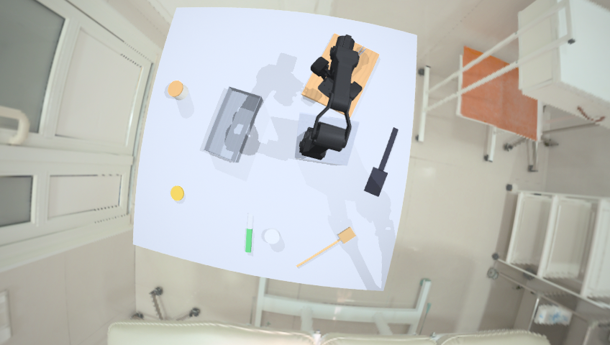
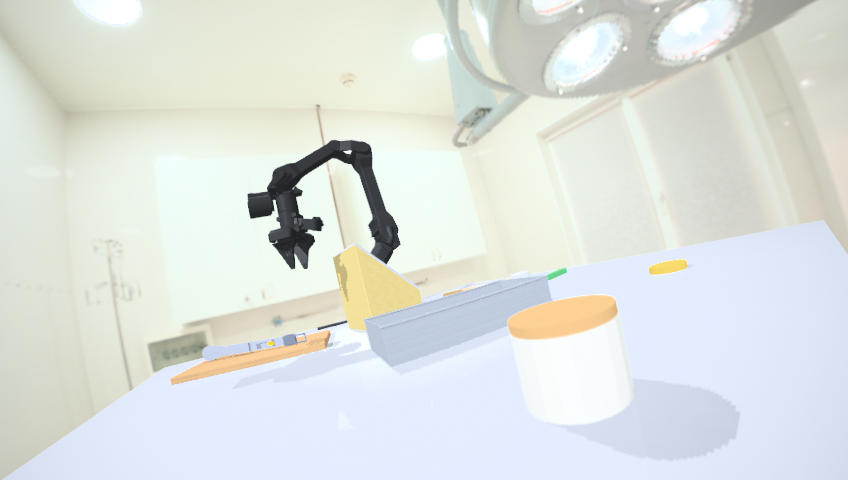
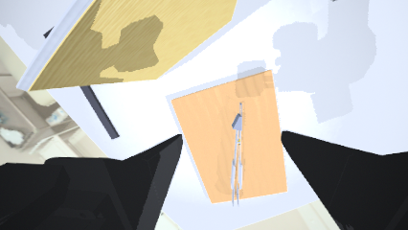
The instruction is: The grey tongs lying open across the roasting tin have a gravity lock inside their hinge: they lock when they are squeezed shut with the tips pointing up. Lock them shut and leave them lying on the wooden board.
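The grey tongs lie on the wooden board. In the wrist view their two arms lie close together, almost parallel, with a narrow gap at the tips, which reach the board's edge. A small yellow part shows between the arms. The lock inside the hinge cannot be seen. My gripper is open and empty, well above the board and clear of the tongs, fingers pointing down. The arm hides most of the tongs in the top view. The roasting tin holds no tongs.
A yellow wedge block stands between board and tin. A black spatula lies beyond it. A lidded jar, yellow disc, green marker, white round piece and wooden spatula are farther off.
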{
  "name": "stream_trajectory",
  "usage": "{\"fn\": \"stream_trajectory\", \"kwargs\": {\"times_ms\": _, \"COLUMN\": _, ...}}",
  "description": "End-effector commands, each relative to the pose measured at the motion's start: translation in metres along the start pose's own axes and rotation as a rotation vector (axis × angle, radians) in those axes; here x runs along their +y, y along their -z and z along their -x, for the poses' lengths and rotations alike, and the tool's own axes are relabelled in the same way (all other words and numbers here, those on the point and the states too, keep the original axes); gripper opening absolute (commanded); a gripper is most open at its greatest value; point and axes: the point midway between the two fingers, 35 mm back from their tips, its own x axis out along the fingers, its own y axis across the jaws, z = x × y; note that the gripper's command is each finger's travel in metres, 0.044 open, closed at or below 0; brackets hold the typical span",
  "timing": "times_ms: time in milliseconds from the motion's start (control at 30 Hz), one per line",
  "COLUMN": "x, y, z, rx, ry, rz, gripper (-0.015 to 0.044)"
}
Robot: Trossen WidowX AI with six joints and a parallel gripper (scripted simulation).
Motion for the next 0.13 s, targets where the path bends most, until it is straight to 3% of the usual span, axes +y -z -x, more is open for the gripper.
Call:
{"fn": "stream_trajectory", "kwargs": {"times_ms": 0, "x": -0.0008, "y": 0.0000, "z": 0.0052, "rx": 0.004, "ry": 0.009, "rz": -0.005, "gripper": 0.0440}}
{"fn": "stream_trajectory", "kwargs": {"times_ms": 100, "x": -0.0008, "y": 0.0000, "z": 0.0052, "rx": 0.004, "ry": 0.009, "rz": -0.005, "gripper": 0.0440}}
